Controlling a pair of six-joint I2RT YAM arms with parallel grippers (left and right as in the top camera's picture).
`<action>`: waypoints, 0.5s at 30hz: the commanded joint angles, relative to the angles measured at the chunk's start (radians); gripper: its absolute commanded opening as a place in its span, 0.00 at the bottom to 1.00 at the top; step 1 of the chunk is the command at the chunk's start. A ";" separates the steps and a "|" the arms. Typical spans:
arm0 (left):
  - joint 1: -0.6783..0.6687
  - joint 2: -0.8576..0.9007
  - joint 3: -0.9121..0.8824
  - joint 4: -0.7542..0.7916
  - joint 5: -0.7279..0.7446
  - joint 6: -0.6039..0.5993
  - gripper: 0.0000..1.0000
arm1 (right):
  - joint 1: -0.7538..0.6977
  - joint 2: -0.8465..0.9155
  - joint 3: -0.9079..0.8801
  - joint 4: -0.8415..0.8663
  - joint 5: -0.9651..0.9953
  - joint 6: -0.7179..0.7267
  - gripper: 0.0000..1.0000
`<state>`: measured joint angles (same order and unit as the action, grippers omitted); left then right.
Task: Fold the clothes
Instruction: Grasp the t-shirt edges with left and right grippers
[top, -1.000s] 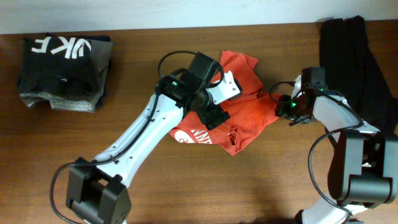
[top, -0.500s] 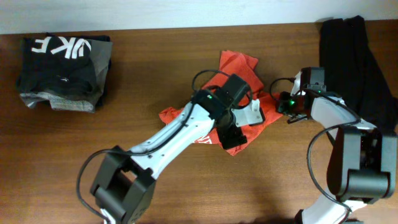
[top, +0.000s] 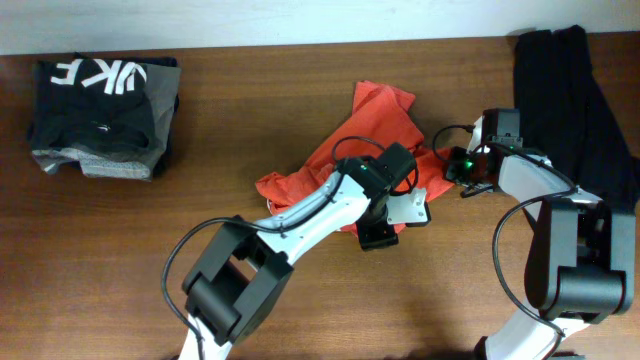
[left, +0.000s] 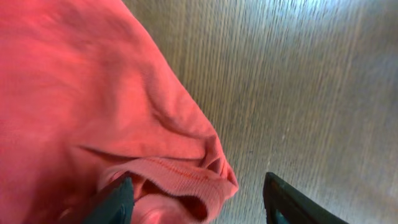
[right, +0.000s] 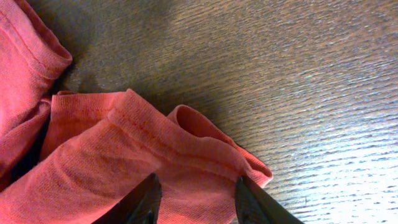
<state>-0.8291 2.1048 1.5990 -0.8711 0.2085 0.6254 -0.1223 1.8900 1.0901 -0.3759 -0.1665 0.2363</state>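
The orange-red T-shirt (top: 378, 135) lies crumpled on the table (top: 200, 230). The left arm's fingers (left: 117, 200) stand wide apart, with a rolled hem of the shirt between them. The right arm's fingers (right: 144, 198) straddle the shirt's right edge; whether they pinch it cannot be told.

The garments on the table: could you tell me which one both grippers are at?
The orange-red T-shirt mid-table: left gripper and right gripper both sit at its edges. The black stack far left and long black garment far right lie apart.
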 joint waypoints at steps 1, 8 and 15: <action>-0.002 0.021 0.008 0.002 -0.008 0.019 0.40 | -0.004 0.039 -0.010 0.000 -0.006 0.009 0.43; -0.002 0.021 0.008 0.001 -0.024 0.019 0.18 | -0.003 0.039 -0.010 -0.002 -0.006 0.009 0.42; -0.002 0.021 0.010 0.002 -0.026 0.014 0.00 | -0.003 0.039 -0.010 -0.003 -0.006 0.009 0.09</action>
<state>-0.8291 2.1246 1.5990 -0.8715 0.1867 0.6365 -0.1223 1.8961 1.0901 -0.3733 -0.1669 0.2409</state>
